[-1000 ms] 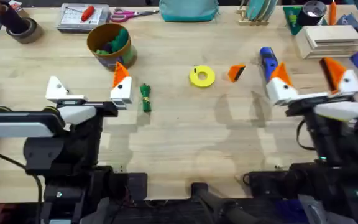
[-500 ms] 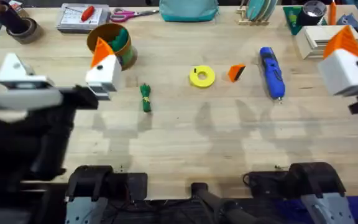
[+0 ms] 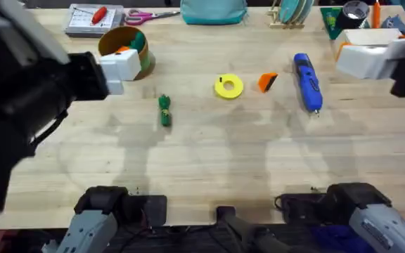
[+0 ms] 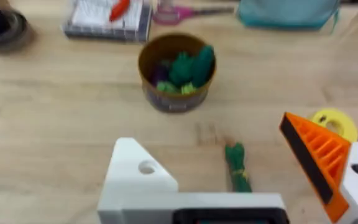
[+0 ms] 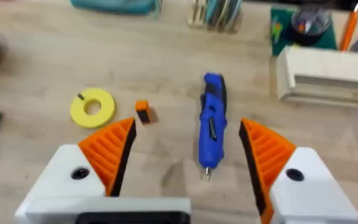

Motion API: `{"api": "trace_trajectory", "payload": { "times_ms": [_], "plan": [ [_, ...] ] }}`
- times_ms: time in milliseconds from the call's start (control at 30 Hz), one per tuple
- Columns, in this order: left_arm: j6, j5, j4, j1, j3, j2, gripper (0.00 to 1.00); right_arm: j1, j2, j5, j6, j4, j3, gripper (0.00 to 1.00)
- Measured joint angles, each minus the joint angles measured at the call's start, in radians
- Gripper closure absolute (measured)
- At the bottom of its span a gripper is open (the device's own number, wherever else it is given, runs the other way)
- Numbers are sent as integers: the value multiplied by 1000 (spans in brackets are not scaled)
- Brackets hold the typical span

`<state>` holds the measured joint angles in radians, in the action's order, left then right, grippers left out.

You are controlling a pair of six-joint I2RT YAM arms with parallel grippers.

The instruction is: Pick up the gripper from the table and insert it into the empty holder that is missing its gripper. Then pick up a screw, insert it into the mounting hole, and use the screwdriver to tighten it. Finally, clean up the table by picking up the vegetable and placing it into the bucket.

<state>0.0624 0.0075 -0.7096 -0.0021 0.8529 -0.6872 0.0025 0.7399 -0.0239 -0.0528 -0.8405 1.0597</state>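
Note:
The small orange gripper (image 3: 267, 82) (image 5: 142, 112) lies on the table between the yellow ring (image 3: 228, 86) and the blue screwdriver (image 3: 306, 81) (image 5: 211, 127). My left gripper (image 4: 207, 134) hangs open high above the table. One side is the bare white empty holder (image 4: 138, 177); the other carries an orange ridged pad (image 4: 316, 165). Below it lie the green vegetable (image 3: 164, 110) (image 4: 237, 168) and the mustard bucket (image 3: 125, 50) (image 4: 176, 71), which holds toy greens. My right gripper (image 5: 187, 127) is open above the screwdriver, both orange pads in place. A small black screw is on the yellow ring.
Along the back edge are a tape roll (image 3: 23, 31), a tray with a red-handled tool (image 3: 93, 20), scissors (image 3: 150, 14), a teal bag (image 3: 213, 10) and a white slatted block (image 3: 371, 42). The raised left arm (image 3: 34, 91) covers the table's left side in the overhead view.
Both arms have risen toward the camera, the left swinging back-left near the bucket, the right toward the back right. Nothing on the table has moved.

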Motion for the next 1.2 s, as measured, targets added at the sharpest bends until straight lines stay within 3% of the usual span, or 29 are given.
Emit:
{"api": "trace_trajectory", "payload": {
  "times_ms": [300, 700, 800, 1033, 1200],
  "plan": [
    [3, 28, -72, 0, 18, -173, 15, 0, 174, 0, 0, -51, 25, 5],
    [5, 53, -93, 0, 18, -215, 15, 0, 214, 0, 0, -57, 25, 5],
    [26, 64, -149, -7, 27, -221, 15, 0, 214, 0, 0, -57, 25, 5],
    [94, 75, -308, -100, 103, -331, 15, 0, 214, 0, 0, -57, 25, 5],
    [212, 71, -325, -198, 140, -440, 15, 0, 214, 0, 0, -57, 25, 5]
  ]
}}
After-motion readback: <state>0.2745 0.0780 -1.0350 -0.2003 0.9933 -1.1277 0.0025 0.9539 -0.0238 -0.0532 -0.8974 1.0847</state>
